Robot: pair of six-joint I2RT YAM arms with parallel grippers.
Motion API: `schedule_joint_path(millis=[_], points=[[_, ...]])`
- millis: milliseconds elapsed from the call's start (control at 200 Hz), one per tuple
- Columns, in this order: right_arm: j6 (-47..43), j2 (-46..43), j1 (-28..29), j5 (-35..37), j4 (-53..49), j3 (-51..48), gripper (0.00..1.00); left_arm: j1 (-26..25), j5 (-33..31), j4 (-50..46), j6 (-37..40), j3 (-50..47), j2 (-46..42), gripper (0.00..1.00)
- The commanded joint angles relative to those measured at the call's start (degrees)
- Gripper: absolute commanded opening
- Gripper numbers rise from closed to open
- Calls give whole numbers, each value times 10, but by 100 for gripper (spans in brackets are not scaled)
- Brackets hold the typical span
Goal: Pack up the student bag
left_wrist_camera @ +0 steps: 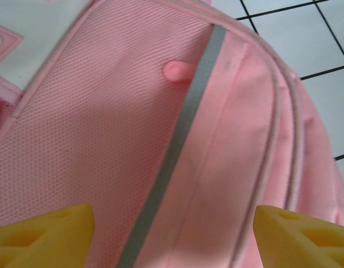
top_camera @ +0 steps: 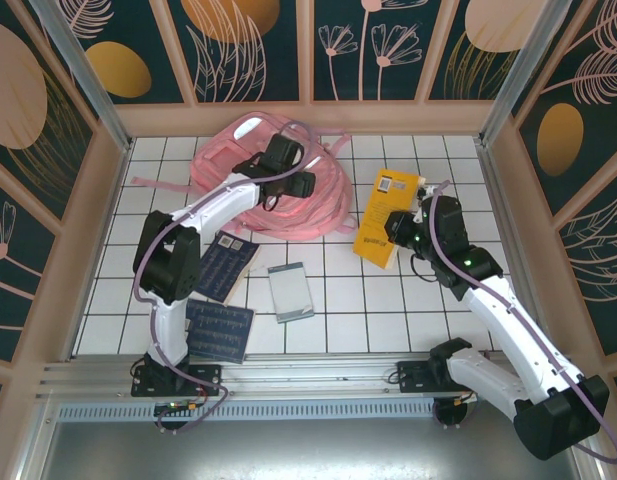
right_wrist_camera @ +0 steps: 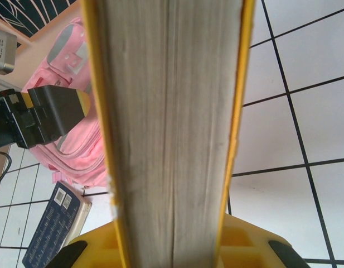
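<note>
Loading step, I'd say: student bag point(top_camera: 323, 195) lies on the desk point(top_camera: 348, 310), left gripper point(left_wrist_camera: 174, 234) hovering over it wide open and empty, right gripper point(right_wrist_camera: 172, 245) beside the bag clamping a yellow book point(right_wrist_camera: 169, 111), so next needs the bag's opening held apart.

The student bag point(top_camera: 220, 165), upper centre, was pink, its mesh crossed by a grey strip point(left_wrist_camera: 177, 151). The book point(top_camera: 386, 215) at right had yellow covers and cream page edges. The surface point(top_camera: 358, 300) was white tile gridded black; a booklet point(top_camera: 226, 268) at lower left was dark blue.
</note>
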Motion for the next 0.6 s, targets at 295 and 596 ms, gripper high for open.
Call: schedule_joint_path(millis=[295,596], points=[[-21,-2,-2,-42,49,-11,0,60,236,39,-37,38,85,62],[-18,19,-3,-53,63,-10,0,62,324,57,-43,45,99,25]])
